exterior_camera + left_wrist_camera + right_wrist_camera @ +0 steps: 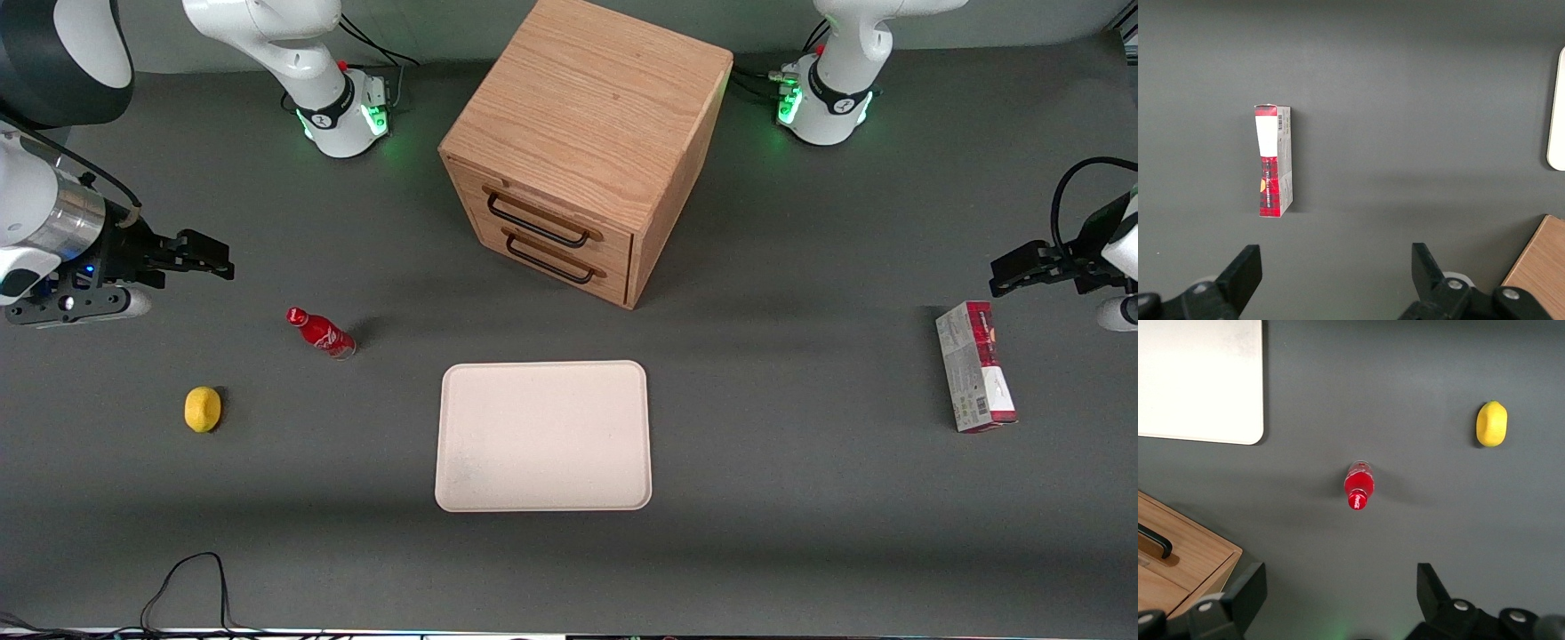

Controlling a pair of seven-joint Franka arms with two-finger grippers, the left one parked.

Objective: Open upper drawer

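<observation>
The wooden cabinet [591, 107] stands at the middle of the table, turned at an angle. Its upper drawer [560, 206] is shut flush, with a black bar handle [537, 222] across its front. The lower drawer [573, 251] sits just below, also shut. My right gripper [213, 258] hangs above the table toward the working arm's end, well apart from the cabinet. Its fingers stand wide open with nothing between them. In the right wrist view the gripper [1340, 583] is over bare table, and a corner of the cabinet [1191, 553] shows with one end of a handle [1157, 543].
A red bottle [322, 332] [1359, 485] stands a little nearer the camera than my gripper. A lemon [203, 409] [1491, 424] lies nearer still. A cream tray [543, 436] lies in front of the cabinet. A red-and-white box [975, 366] [1274, 161] lies toward the parked arm's end.
</observation>
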